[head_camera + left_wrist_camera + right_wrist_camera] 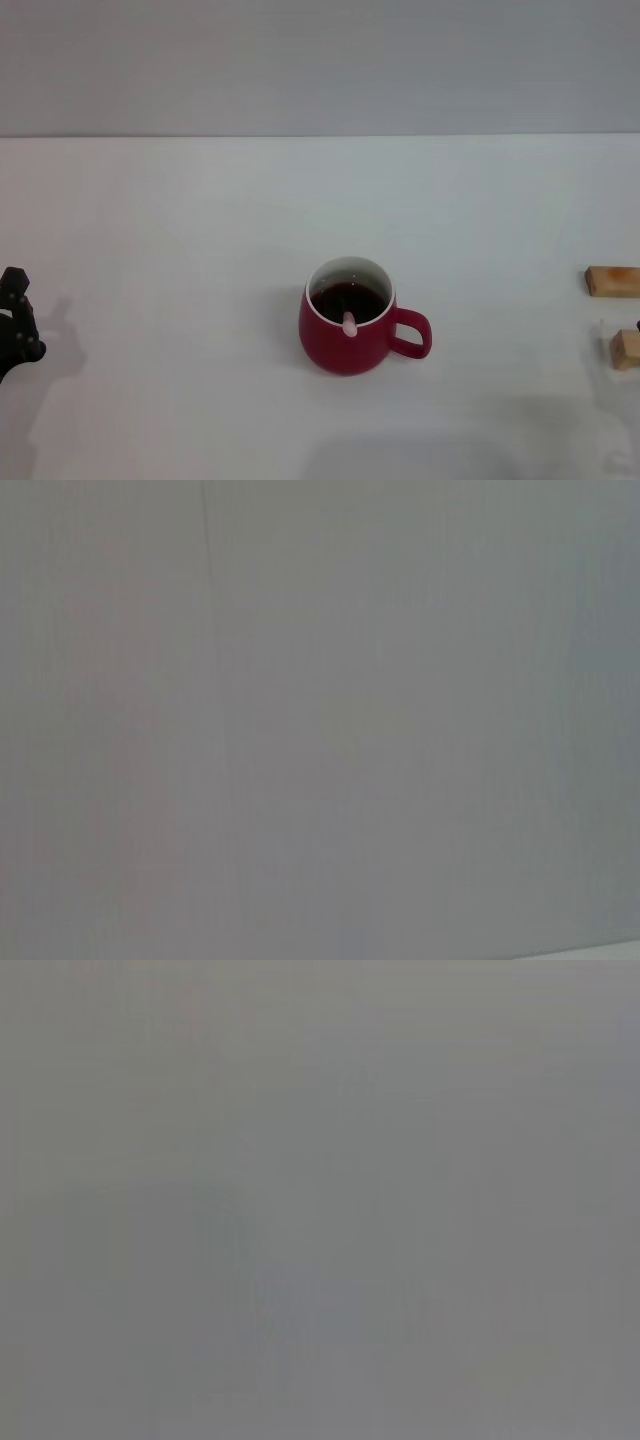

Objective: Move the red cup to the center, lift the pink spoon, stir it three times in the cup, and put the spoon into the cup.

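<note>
The red cup (349, 322) stands upright in the middle of the white table, its handle pointing to the right. The pink spoon (349, 323) stands inside the cup, its rounded handle end leaning on the near rim; its bowl is hidden in the dark inside. My left gripper (14, 325) is at the far left edge of the head view, well away from the cup. My right gripper is out of view. Both wrist views show only plain grey surface.
Two small tan wooden blocks lie at the right edge of the table, one (612, 281) farther back and one (626, 349) nearer. The white table (200, 250) stretches around the cup, with a grey wall behind it.
</note>
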Motion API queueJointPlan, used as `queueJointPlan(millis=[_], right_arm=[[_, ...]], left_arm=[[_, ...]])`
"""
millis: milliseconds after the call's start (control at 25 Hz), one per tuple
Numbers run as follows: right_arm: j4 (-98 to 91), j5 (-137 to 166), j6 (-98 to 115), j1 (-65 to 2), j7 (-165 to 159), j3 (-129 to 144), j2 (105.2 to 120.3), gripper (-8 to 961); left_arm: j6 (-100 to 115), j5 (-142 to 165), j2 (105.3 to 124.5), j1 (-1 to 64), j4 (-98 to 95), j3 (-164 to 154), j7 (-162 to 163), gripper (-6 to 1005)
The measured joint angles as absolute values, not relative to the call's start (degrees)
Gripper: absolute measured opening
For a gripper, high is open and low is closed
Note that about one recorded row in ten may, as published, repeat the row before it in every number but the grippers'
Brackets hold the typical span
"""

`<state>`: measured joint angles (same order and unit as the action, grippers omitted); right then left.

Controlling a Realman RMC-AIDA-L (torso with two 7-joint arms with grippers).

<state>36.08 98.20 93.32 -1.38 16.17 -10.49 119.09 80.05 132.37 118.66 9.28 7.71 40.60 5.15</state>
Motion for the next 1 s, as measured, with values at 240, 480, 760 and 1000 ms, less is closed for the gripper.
queueJointPlan(millis=[240, 480, 760, 1000], right_arm=[[35.9, 98.1, 93.1, -1.8, 16.1, -11.1, 119.07, 681], [36.0, 94.4, 92.6, -2.8, 16.0, -10.8, 119.14, 681], [36.1, 93.6, 91.5, -3.0, 15.9, -11.1, 119.23, 682], [35.9, 93.2, 90.2, -4.4, 15.9, -11.3, 119.27, 681]], left_arm=[[80.5, 132.1, 118.6, 7.9, 9.1, 41.0, 4.9, -2], [80.0, 132.1, 118.57, 7.6, 9.0, 41.1, 4.9, -2], [79.9, 132.0, 118.47, 8.0, 8.8, 41.3, 4.9, -2], [79.8, 132.0, 118.47, 8.4, 8.7, 42.1, 4.9, -2]])
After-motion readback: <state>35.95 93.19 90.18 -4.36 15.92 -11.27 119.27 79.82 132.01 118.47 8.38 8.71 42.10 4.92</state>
